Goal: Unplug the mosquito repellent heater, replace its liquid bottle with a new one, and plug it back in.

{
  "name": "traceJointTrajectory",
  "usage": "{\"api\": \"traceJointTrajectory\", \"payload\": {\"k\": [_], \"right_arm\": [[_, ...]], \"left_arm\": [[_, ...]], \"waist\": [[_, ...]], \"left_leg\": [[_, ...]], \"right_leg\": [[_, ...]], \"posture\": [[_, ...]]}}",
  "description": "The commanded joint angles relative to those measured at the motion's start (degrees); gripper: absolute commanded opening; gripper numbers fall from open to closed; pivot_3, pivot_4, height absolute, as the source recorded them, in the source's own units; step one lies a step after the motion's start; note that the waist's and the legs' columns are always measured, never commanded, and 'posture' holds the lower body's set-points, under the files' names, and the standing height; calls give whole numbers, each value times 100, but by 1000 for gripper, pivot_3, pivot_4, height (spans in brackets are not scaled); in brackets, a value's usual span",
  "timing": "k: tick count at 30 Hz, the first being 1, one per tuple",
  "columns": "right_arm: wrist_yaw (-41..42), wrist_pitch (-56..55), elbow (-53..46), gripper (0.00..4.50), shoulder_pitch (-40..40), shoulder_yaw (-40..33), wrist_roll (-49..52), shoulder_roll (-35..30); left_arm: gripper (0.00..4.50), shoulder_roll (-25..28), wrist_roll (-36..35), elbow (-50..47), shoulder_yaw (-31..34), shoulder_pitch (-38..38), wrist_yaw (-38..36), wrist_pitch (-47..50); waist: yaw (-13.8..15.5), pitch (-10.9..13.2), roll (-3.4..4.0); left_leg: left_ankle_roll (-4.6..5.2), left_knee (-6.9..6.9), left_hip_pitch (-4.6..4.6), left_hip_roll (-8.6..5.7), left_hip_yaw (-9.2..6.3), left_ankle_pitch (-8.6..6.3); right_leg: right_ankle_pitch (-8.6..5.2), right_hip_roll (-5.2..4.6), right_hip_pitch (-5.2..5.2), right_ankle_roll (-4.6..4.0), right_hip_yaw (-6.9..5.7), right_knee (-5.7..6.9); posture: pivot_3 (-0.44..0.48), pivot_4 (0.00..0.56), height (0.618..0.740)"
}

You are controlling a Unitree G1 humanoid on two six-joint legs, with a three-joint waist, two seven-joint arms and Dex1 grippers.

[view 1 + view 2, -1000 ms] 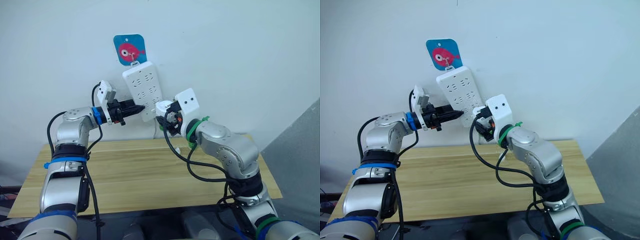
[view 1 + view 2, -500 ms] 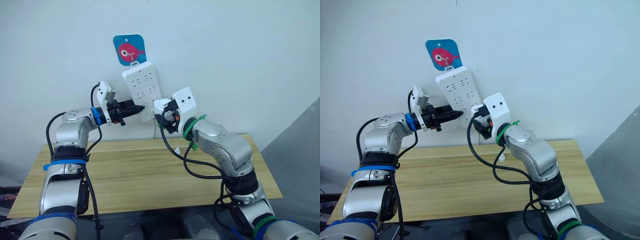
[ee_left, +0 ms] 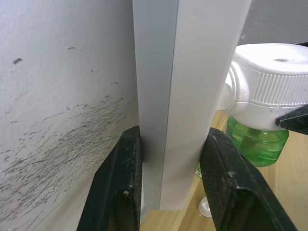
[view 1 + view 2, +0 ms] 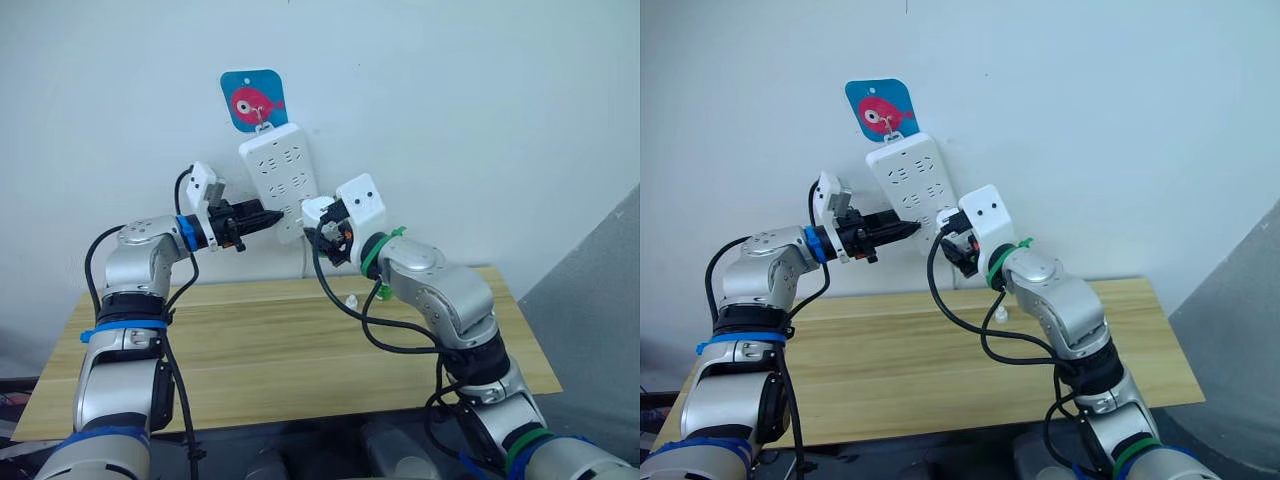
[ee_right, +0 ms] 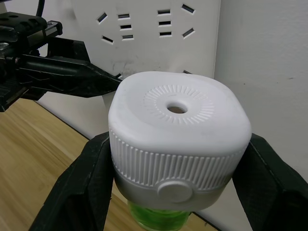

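The white power strip [image 4: 278,180] hangs tilted on the wall. My left gripper [image 4: 268,216] is shut on its lower edge, one finger [image 3: 126,192] behind and the other in front. My right gripper [image 4: 326,228] is shut on the mosquito repellent heater [image 5: 178,139], a white rounded unit with a round vent hole. A translucent green bottle [image 3: 256,144] sits in its underside. The heater [image 3: 269,82] has its back up against the strip's face [image 3: 192,96] near the lower right end; its prongs are hidden. I cannot tell which bottle this is.
A small white cap [image 4: 351,300] lies on the wooden table [image 4: 280,340] near the wall, with a small green thing [image 4: 383,292] beside it, partly behind my right arm. A blue fish hook plate [image 4: 252,100] holds the strip. A grey panel [image 4: 600,300] stands at the right.
My right gripper has carried the heater a little left, closer to the strip's lower end. My left gripper has kept its hold on the strip.
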Motion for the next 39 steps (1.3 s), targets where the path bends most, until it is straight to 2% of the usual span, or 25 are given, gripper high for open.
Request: {"api": "traceJointTrajectory", "payload": {"k": [1, 9, 24, 32, 36, 37, 39], "right_arm": [[26, -309, -15, 3069, -278, -13, -131, 76], [146, -614, 207, 3059, -391, 129, -419, -2], [96, -981, 1219, 3053, -730, -115, -523, 479], [275, -1102, 1336, 3052, -734, -82, -505, 454], [346, -1047, 1141, 4362, -581, -129, -455, 406], [383, -988, 1074, 4500, -536, -113, -471, 356], [449, -850, 896, 4500, -427, -88, -486, 242]], "left_arm": [[1322, -29, -161, -289, -28, -5, -106, -1], [1322, -42, -166, -343, -32, 35, -111, 31], [1320, -112, -220, -453, -38, 81, -98, 129], [1320, -96, -174, -479, 14, 137, -59, 103], [1319, -54, -36, -323, 37, 113, 62, -142], [1318, -48, 0, -280, 39, 102, 84, -212], [1318, -36, 45, -198, 52, 78, 149, -322]], "waist": [[-1, 0, 0], [3, 0, 0], [-95, 0, 0], [-135, 0, 0], [-97, -2, -3], [-89, -2, -3], [-72, -2, -3]], "left_leg": [[0, 1, 0, 0, 0, 0], [-2, -1, 0, -1, -2, 1], [-4, 3, 8, 0, -3, 23], [-4, 2, 20, 2, -4, 35], [-5, -2, 19, -1, -5, 35], [-5, -5, 15, -1, -10, 34], [-5, -10, 8, -3, -15, 34]], "right_leg": [[0, 0, 0, 0, 0, 1], [2, 0, -1, -3, -3, 1], [13, 2, 0, -16, -3, 13], [3, 5, 3, 1, -2, 28], [3, 4, 4, 1, -4, 29], [3, 3, 2, 1, -9, 25], [16, 1, 1, -22, -14, 16]], "posture": [[-211, 74, 740], [-212, 76, 740], [-215, 75, 740], [-208, 74, 740], [-207, 73, 740], [-208, 73, 740], [-210, 73, 740]]}}
